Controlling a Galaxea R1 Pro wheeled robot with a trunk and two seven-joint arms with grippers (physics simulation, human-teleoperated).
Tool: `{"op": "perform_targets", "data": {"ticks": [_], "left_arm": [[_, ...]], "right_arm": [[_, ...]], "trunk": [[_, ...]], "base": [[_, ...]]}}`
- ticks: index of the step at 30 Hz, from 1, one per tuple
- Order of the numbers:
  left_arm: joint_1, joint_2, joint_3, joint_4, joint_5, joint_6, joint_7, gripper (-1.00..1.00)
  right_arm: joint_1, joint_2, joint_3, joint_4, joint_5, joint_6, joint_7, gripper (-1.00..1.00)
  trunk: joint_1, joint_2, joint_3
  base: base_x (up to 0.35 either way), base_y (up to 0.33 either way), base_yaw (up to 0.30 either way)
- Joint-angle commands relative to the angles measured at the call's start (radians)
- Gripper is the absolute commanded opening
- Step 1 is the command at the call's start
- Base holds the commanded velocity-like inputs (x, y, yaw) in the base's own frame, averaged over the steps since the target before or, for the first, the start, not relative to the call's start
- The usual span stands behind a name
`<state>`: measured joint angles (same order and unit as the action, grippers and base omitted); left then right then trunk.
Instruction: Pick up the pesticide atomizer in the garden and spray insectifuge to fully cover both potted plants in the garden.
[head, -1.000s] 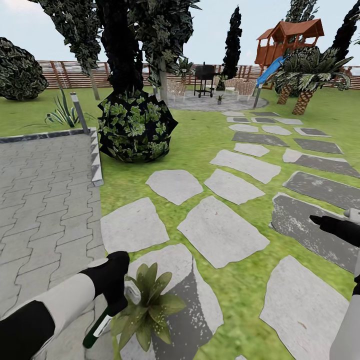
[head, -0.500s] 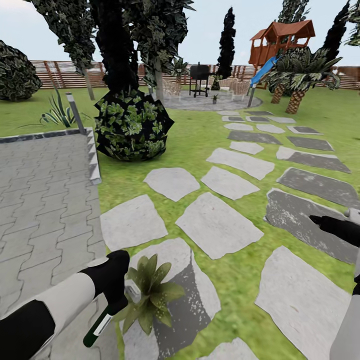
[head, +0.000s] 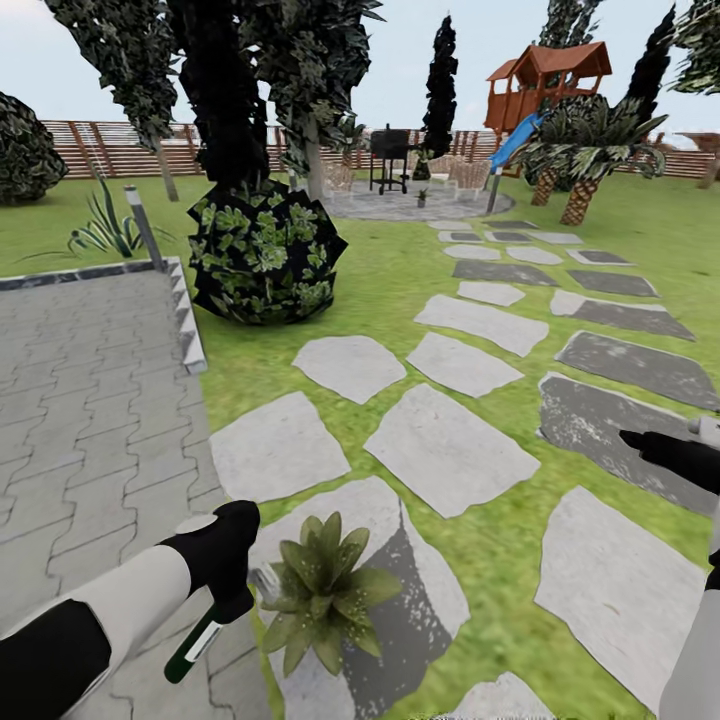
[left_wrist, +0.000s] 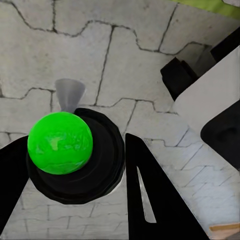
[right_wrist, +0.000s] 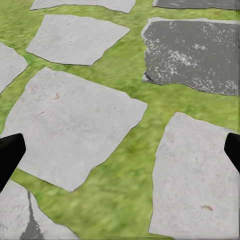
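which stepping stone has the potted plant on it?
The stepping stone nearest the robot, at the paving's edge, part dark-stained. The potted plant sits on its near-left part, beside the left end effector holding the pesticide atomizer. The other stones are bare.

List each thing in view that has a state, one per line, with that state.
pesticide atomizer: held in the left gripper, tilted, spray head pointing toward the plant.
left gripper: shut on the pesticide atomizer.
right gripper: open, holding nothing, over the stepping stones.
potted plant: upright on a stepping stone, just beside the spray head.
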<state>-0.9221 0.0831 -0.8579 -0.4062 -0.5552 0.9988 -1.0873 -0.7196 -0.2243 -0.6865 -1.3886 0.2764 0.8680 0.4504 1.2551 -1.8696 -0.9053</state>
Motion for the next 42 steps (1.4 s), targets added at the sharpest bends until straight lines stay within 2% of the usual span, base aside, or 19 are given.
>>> {"op": "perform_targets", "data": {"ticks": [1, 7, 20, 28, 32, 42], "left_arm": [[0.000, 0.001, -0.001, -0.003, -0.009, 0.005, -0.010, -1.00], [0.000, 0.000, -0.002, -0.003, -0.009, 0.005, -0.011, -1.00], [-0.002, -0.001, 0.000, -0.003, -0.009, 0.006, -0.012, -1.00], [-0.105, -0.021, 0.002, -0.003, -0.009, 0.006, -0.016, -1.00], [-0.117, -0.048, 0.002, -0.003, -0.009, 0.006, -0.016, -1.00], [-0.114, -0.053, 0.000, -0.003, -0.009, 0.006, -0.016, -1.00]], "right_arm": [[-0.001, 0.000, -0.002, -0.001, 0.010, 0.003, 0.010, 1.00], [-0.001, 0.000, -0.002, -0.001, 0.009, 0.003, 0.010, 1.00], [-0.001, 0.000, -0.002, -0.001, 0.006, 0.003, 0.010, 1.00], [-0.001, 0.000, -0.002, -0.001, 0.003, 0.003, 0.010, 1.00], [-0.001, 0.000, -0.002, -0.001, 0.003, 0.003, 0.010, 1.00], [-0.001, 0.000, -0.002, -0.001, 0.004, 0.003, 0.010, 1.00]], "trunk": [[0.000, 0.000, -0.001], [0.000, 0.000, -0.001], [0.000, 0.000, -0.001], [0.000, 0.000, -0.001], [0.000, 0.000, -0.001], [0.000, 0.000, -0.001]], "base": [[0.001, 0.117, -0.250], [0.000, 0.017, -0.208], [0.000, -0.128, -0.006], [0.000, -0.001, 0.000], [0.000, 0.000, 0.000], [0.000, -0.167, 0.000]]}}
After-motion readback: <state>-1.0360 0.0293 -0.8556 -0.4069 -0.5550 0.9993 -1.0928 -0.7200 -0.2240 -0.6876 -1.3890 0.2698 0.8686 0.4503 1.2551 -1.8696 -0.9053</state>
